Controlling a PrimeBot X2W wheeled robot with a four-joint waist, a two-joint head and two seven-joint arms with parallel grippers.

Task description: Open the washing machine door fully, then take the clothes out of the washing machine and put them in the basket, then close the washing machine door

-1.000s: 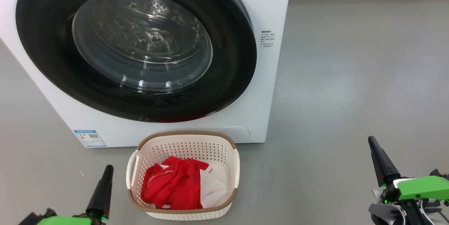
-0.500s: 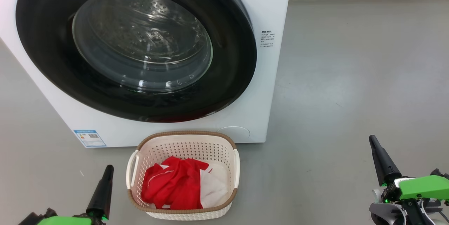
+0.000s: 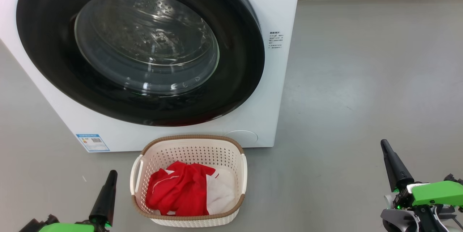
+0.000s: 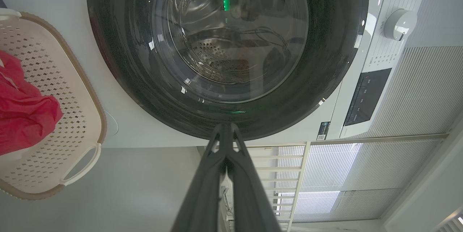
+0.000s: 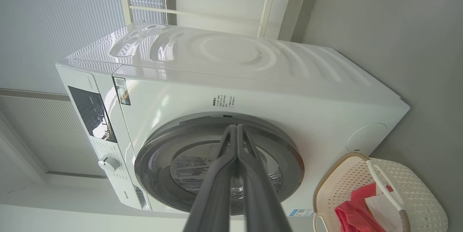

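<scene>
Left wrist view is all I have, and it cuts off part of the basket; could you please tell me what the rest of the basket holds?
Observer: In the head view, the red and white clothes lie bundled inside the basket, below its brown rim.
Operator: Thank you. Where is the right hand, please?
Observer: The right hand is low on the right above the bare floor, fingers pressed together, well apart from the washing machine.
Operator: Does the door look shut from the other side?
Observer: In the right wrist view, the washing machine door looks shut against the white front.
</scene>
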